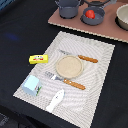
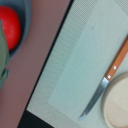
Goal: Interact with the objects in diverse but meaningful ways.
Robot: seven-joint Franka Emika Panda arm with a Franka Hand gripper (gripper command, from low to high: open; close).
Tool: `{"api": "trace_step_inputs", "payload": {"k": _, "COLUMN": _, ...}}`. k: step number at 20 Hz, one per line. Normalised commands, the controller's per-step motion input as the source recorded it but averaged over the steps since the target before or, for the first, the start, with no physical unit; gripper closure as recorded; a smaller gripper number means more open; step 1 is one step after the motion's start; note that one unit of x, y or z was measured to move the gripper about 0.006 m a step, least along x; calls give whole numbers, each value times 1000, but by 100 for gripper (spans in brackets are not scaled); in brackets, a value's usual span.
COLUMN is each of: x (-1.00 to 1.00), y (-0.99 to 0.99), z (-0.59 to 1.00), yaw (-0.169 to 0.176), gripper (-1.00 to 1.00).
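Observation:
A red tomato (image 1: 90, 14) (image 2: 10, 27) lies in a dark grey pan (image 1: 96, 19) on the pinkish board at the back. On the striped placemat (image 1: 95, 95) (image 2: 75, 60), a flat yellow packet (image 1: 38, 59) rests at the edge on the exterior view's left. A light-blue boxy cup (image 1: 31, 85) stands nearer the front, and a white flat utensil (image 1: 55, 100) lies near the front edge. The exterior view shows no arm. In the wrist view a blurred grey-green shape (image 2: 3, 62) beside the tomato may be one finger; no second finger shows.
A tan round plate (image 1: 68, 66) (image 2: 117, 102) sits mid-mat between an orange-handled knife (image 1: 80, 57) (image 2: 107, 75) and fork (image 1: 67, 81). The board (image 1: 107, 31) also carries a grey pot (image 1: 67, 7) and a beige bowl (image 1: 122, 17). Black table (image 1: 15, 30) surrounds the mat.

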Motion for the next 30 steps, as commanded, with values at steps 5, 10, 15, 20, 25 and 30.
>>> {"api": "trace_step_inputs", "payload": {"k": 5, "x": 486, "y": -919, "z": 0, "yaw": 0, "gripper": -100}}
{"api": "trace_step_inputs", "payload": {"k": 10, "x": 481, "y": -920, "z": 0, "yaw": 0, "gripper": -100}}
{"api": "trace_step_inputs", "payload": {"k": 15, "x": 457, "y": -938, "z": 0, "yaw": 0, "gripper": -100}}
{"api": "trace_step_inputs", "payload": {"k": 20, "x": 432, "y": -942, "z": 0, "yaw": 0, "gripper": -100}}
{"api": "trace_step_inputs", "payload": {"k": 25, "x": 403, "y": -944, "z": 0, "yaw": 0, "gripper": -100}}
{"api": "trace_step_inputs", "payload": {"k": 30, "x": 356, "y": -944, "z": -17, "yaw": 1, "gripper": -100}}
